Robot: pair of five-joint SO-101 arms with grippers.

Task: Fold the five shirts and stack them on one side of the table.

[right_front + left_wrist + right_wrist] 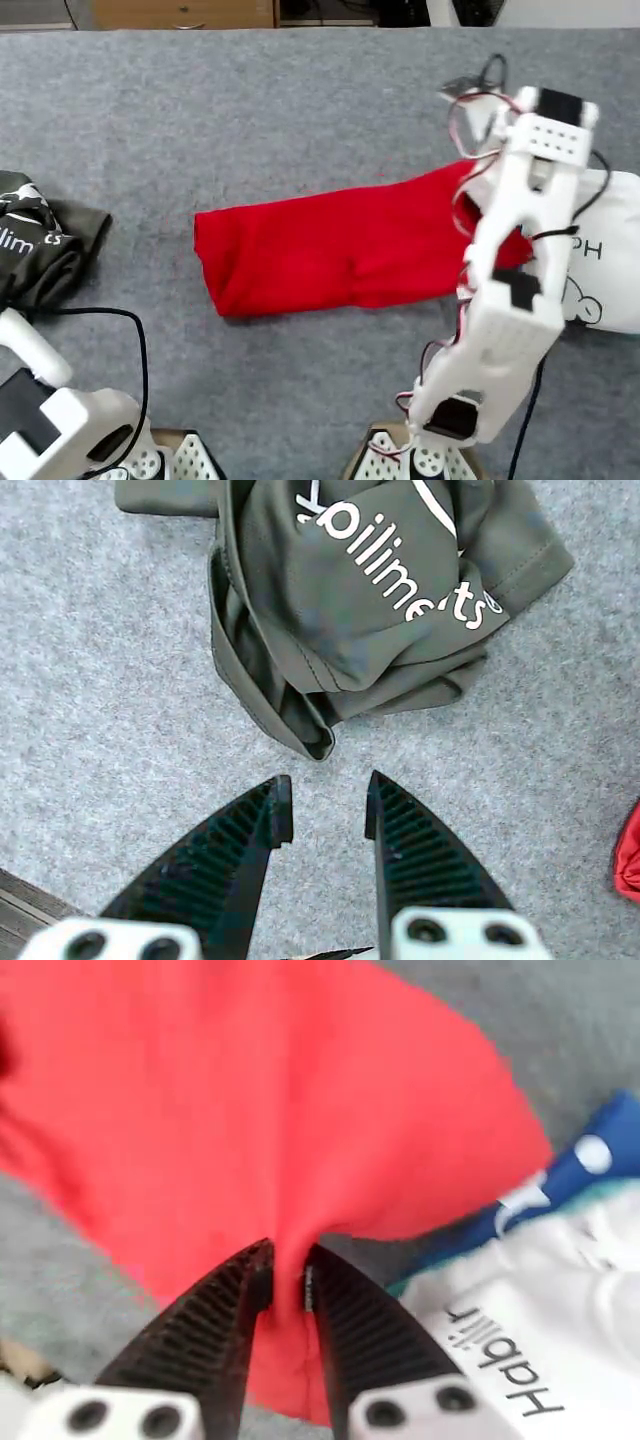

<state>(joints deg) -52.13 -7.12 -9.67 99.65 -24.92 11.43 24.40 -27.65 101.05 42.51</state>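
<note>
A red shirt (340, 252) lies folded into a long band across the middle of the grey table. My right gripper (287, 1282) is shut on a pinch of the red shirt (250, 1110) at its right end, where the right arm (510, 290) reaches over the cloth. A white shirt (610, 260) with dark print lies at the table's right edge, partly under the red one; in the right wrist view a blue shirt shows under the white one. A dark olive shirt (35, 245) lies bunched at the left edge. My left gripper (328, 810) hovers open, near the olive shirt (370, 590).
The grey felt table top (300, 110) stretches bare behind the red shirt. The left arm's base (70, 430) sits at the near left corner. A wooden cabinet (180, 12) stands beyond the table's far edge.
</note>
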